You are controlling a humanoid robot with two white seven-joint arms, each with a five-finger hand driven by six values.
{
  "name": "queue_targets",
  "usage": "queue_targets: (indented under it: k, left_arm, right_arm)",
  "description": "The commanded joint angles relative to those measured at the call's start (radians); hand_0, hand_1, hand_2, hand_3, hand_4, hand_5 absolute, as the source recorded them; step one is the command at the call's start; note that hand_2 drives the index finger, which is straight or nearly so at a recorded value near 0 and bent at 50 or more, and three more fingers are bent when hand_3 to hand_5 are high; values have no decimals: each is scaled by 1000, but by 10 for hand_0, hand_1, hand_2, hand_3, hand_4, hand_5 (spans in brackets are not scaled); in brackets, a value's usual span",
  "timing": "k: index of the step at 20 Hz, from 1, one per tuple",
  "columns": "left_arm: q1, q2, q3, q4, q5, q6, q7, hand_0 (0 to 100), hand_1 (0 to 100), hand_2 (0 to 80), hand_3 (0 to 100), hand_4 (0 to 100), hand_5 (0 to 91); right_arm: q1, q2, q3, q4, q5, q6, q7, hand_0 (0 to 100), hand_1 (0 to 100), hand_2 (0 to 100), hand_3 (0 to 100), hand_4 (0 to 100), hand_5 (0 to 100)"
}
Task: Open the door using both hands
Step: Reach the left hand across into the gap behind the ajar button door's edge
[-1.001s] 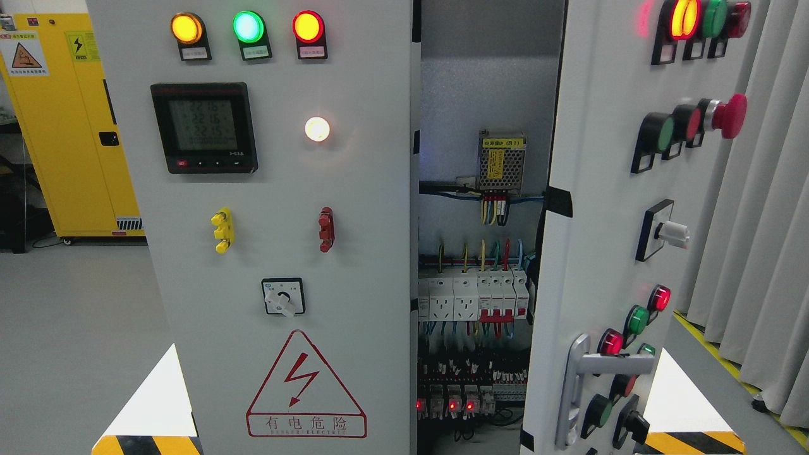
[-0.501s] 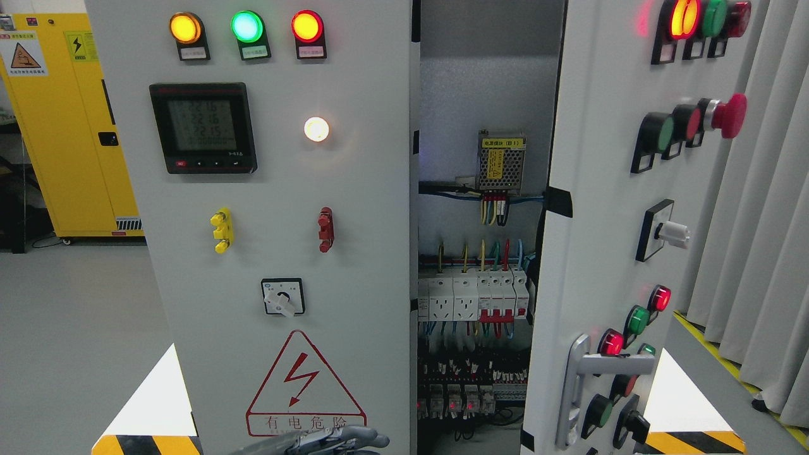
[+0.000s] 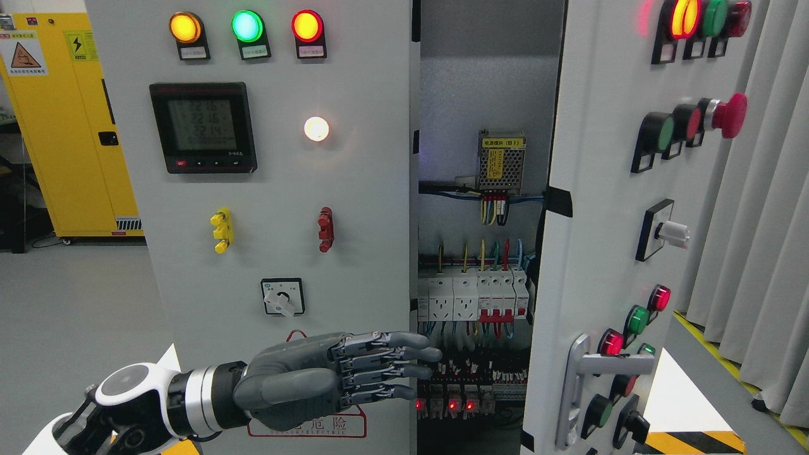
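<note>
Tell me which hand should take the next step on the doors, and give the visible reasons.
Left. The left hand is the only one in view, fingers extended flat, their tips at the free edge of the left door beside the gap, so it is probably on its way to the right door's free edge. The right door already stands ajar.

Grey right cabinet door [image 3: 600, 208], partly ajar

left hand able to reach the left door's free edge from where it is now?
Probably yes. The left hand has its fingers extended, tips already past the left door edge into the open gap. Nothing lies between them and that edge. The right door stands ajar, clear of it.
</note>
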Motion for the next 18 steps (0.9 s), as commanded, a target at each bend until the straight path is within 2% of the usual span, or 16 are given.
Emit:
queue_targets:
  k: [1, 4, 7, 10, 13, 18]
  left_arm:
    - [-144, -164, -35, 102, 2, 48, 6, 120, 556, 0, 0, 0, 0]
    - [-204, -239, -35, 163, -25, 82, 11, 120, 556, 0, 0, 0, 0]
    - [-265, -315, -34, 239, -84, 84, 16, 120, 556, 0, 0, 0, 0]
    - [-299, -379, -35, 260, -99, 104, 16, 120, 556, 0, 0, 0, 0]
    - [-310, -433, -32, 295, -145, 104, 16, 120, 556, 0, 0, 0, 0]
    - [-356, -497, -32, 355, -153, 104, 16, 120, 556, 0, 0, 0, 0]
  right_arm:
    - [-2, -17, 2, 2, -1, -2, 0, 0, 500, 40, 0, 0, 0]
    - [-2, -17, 2, 2, -1, -2, 0, 0, 500, 40, 0, 0, 0]
    - [-3, -17, 2, 2, -2, -2, 0, 0, 500, 40, 0, 0, 0]
    - [-3, -17, 0, 2, -2, -2, 0, 0, 500, 40, 0, 0, 0]
    - [-2, -17, 0, 4, -2, -2, 0, 0, 500, 40, 0, 0, 0]
    - [-3, -17, 0, 2, -4, -3, 0, 0, 500, 40, 0, 0, 0]
